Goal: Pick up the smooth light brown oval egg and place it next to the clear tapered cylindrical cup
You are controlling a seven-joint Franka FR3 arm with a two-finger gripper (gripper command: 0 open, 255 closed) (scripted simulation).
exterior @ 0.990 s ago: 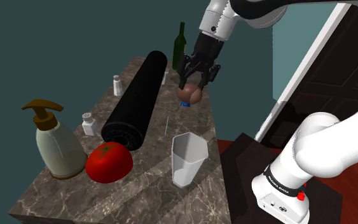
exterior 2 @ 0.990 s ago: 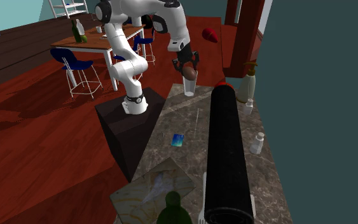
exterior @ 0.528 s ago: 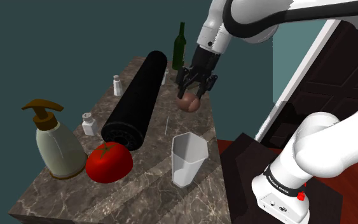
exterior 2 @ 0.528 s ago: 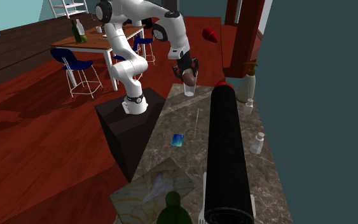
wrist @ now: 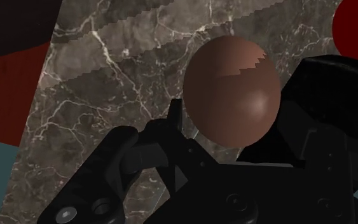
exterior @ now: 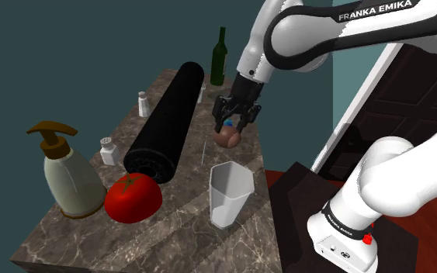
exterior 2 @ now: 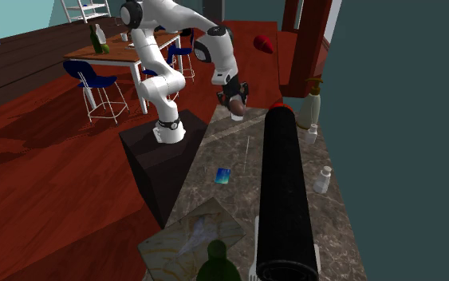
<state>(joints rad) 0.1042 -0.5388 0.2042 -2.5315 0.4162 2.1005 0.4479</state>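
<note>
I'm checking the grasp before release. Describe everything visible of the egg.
The egg is smooth, matte reddish-brown, oval and unbroken. The black gripper clasps it between its fingers over the dark marbled countertop, beyond the clear cup and apart from it. Whether it touches the countertop is unclear.

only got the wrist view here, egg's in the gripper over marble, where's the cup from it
Observer: In the shoulder view the clear cup stands upright near the counter's edge, closer to the stand than the egg clasped in the gripper.
Operator: anything sitting between egg and cup
Observer: No, just a bare stretch of the marble counter shows between them in that view.
</note>
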